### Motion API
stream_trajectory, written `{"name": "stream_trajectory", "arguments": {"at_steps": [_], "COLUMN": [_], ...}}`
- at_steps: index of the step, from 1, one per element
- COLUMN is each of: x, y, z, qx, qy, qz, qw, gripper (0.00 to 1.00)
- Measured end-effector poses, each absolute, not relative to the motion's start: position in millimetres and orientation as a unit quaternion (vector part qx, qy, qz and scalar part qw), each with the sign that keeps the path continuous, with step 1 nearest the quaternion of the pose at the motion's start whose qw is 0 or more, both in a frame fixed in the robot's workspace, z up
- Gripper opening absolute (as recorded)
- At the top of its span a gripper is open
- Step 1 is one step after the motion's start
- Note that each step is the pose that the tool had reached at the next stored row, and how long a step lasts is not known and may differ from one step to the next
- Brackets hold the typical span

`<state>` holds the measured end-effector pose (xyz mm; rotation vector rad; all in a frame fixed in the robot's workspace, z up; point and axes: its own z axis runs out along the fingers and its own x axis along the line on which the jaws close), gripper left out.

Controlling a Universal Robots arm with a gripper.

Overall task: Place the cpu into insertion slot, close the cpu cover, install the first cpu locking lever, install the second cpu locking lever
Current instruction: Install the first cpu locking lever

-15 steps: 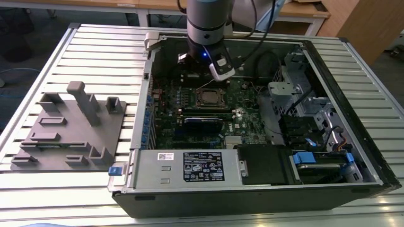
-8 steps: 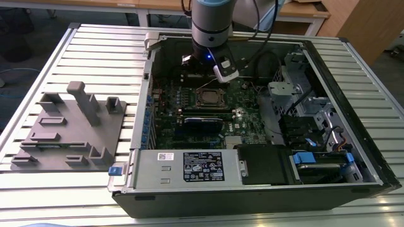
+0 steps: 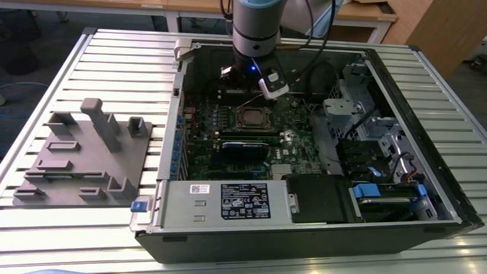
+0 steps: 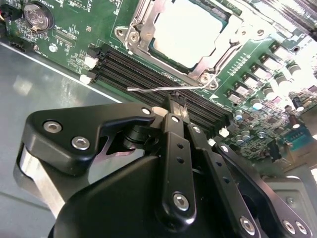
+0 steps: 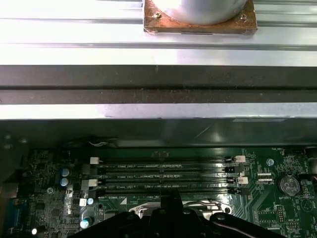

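Sitting in the insertion slot [image 4: 130,35], the cpu [image 4: 185,29] lies under the cpu cover [image 4: 143,20], which seems lowered over it, though the angle makes that hard to confirm. A thin wire locking lever [image 4: 158,89] juts out beside the memory slots [image 4: 143,72], apparently not yet latched. The hand [image 4: 177,101], pinched narrow and holding nothing, points its tips just beneath that lever, close to the slot.

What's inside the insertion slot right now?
The cpu sits inside the insertion slot, its pale metal top showing through the cpu cover window. The frame hides its edges, and whatever lies underneath cannot be seen.
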<state>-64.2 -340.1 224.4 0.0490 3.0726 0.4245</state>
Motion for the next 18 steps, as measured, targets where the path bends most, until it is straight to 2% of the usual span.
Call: {"name": "stream_trajectory", "arguments": {"at_steps": [18], "x": [-60.4], "y": [-339.2], "z": [221.1], "qx": [0.03], "qy": [0.99], "qz": [0.136], "qw": [0.022], "gripper": [0.11]}}
